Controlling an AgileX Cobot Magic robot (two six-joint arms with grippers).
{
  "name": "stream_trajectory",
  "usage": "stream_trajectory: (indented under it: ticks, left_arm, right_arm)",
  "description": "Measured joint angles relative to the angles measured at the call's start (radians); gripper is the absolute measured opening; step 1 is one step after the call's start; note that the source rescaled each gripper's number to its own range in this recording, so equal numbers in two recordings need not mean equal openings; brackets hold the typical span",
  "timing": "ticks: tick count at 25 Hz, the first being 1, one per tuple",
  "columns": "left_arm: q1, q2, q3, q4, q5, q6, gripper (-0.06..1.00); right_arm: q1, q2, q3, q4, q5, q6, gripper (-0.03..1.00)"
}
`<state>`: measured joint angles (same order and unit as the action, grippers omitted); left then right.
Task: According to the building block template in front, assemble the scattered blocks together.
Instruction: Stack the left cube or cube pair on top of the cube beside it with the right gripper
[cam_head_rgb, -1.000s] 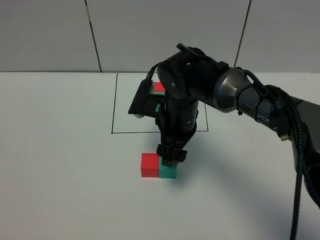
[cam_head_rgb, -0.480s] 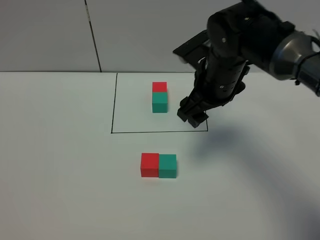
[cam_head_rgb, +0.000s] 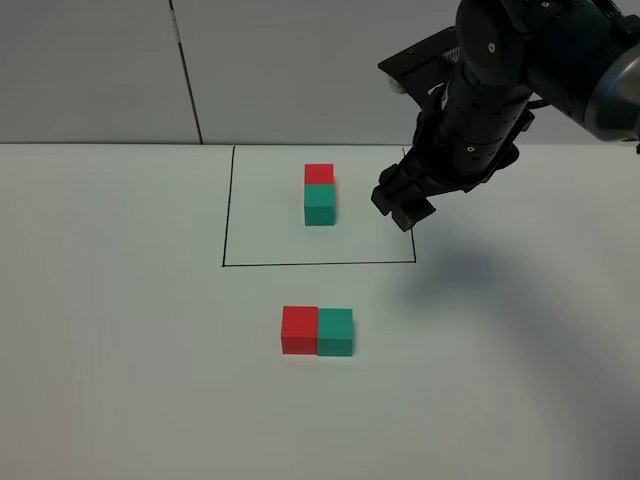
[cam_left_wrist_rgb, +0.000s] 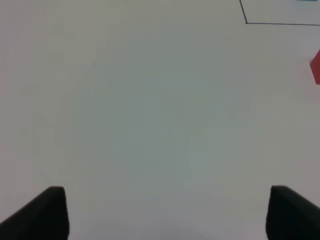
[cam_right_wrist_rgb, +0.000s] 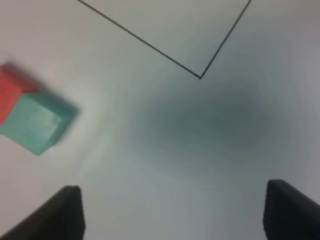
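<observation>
The building block template is a red cube (cam_head_rgb: 319, 174) joined to a teal cube (cam_head_rgb: 320, 204) inside a black drawn rectangle (cam_head_rgb: 320, 264). The scattered blocks, a red one (cam_head_rgb: 299, 329) and a teal one (cam_head_rgb: 335, 332), stand side by side and touching on the table in front of the rectangle. My right gripper (cam_head_rgb: 404, 209) hangs open and empty in the air over the rectangle's right edge. Its wrist view shows the teal block (cam_right_wrist_rgb: 35, 122), the red block (cam_right_wrist_rgb: 10, 95) and open fingers (cam_right_wrist_rgb: 67, 212). My left gripper (cam_left_wrist_rgb: 172, 215) is open over bare table.
A white table (cam_head_rgb: 120, 350) carries everything, with a grey panelled wall (cam_head_rgb: 100, 70) behind it. The right arm (cam_head_rgb: 560, 50) reaches in from the upper right and casts a shadow (cam_head_rgb: 470, 275) beside the rectangle's near right corner. The left wrist view catches the red block's edge (cam_left_wrist_rgb: 316, 67).
My right gripper has let go of the teal block, risen and swung back to the right. The red and teal blocks stay joined where they were.
</observation>
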<state>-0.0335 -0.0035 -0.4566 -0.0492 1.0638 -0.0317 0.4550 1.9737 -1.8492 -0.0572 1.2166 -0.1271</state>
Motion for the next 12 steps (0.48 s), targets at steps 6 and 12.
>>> stream_trajectory:
  ticks: [6,12]
  left_arm:
    - [0.000,0.000,0.000,0.000,0.000,0.000,0.79]
    - [0.000,0.000,0.000,0.000,0.000,0.000,0.79]
  right_arm:
    - [0.055,0.005,0.000,0.023,-0.017,-0.075,0.93]
    - [0.137,0.064,0.000,0.018,-0.036,-0.162,0.92]
